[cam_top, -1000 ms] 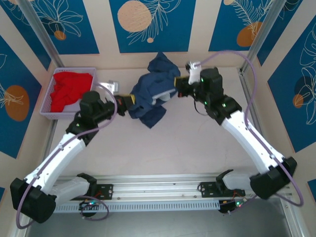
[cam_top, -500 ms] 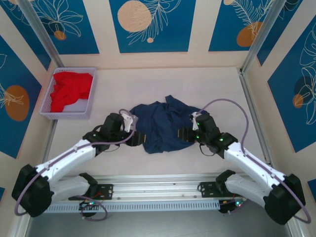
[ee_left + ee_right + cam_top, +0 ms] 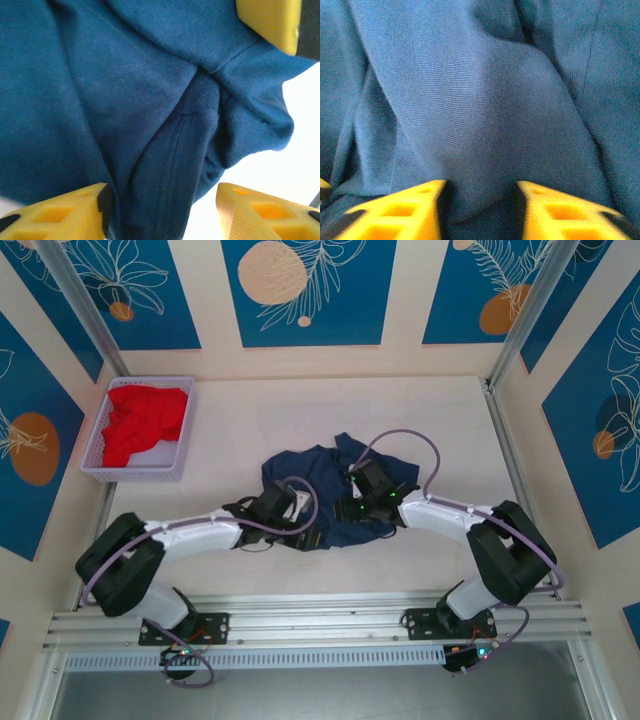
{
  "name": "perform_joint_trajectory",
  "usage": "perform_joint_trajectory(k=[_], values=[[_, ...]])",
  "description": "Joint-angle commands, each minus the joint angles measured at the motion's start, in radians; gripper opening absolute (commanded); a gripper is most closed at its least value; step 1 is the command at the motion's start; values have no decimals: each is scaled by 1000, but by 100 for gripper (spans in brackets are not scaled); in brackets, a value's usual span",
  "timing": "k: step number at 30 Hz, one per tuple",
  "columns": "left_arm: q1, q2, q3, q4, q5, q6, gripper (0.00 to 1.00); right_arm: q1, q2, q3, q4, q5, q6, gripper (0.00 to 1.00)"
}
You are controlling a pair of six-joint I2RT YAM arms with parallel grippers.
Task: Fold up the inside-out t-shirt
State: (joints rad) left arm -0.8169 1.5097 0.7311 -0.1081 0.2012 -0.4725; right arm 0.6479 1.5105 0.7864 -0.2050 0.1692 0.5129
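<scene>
Inside-out t-shirt (image 3: pixel 312 476) bunched; left claw (image 3: pixel 161 195) spread astride it; right claw (image 3: pixel 480 189) half-closed, grip unclear; single layer to be pinched.

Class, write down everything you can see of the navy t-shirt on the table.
The navy t-shirt lies crumpled in a loose heap on the table, near its middle. It looks like soft knitted cotton, with seams and folds showing. The left gripper stands open astride a seamed fold at its edge. The right gripper straddles a ridge of cloth, grip unclear.
</scene>
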Motion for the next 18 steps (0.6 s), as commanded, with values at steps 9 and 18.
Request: perform_joint_trajectory(k=[9,18], values=[[-6,-91,86,-15,-65,53,4,-96,-190,102,-145,53,-110,0],[88,-383,154,-123,-13,78,0,-203,-355,178,-239,27,-206,2]])
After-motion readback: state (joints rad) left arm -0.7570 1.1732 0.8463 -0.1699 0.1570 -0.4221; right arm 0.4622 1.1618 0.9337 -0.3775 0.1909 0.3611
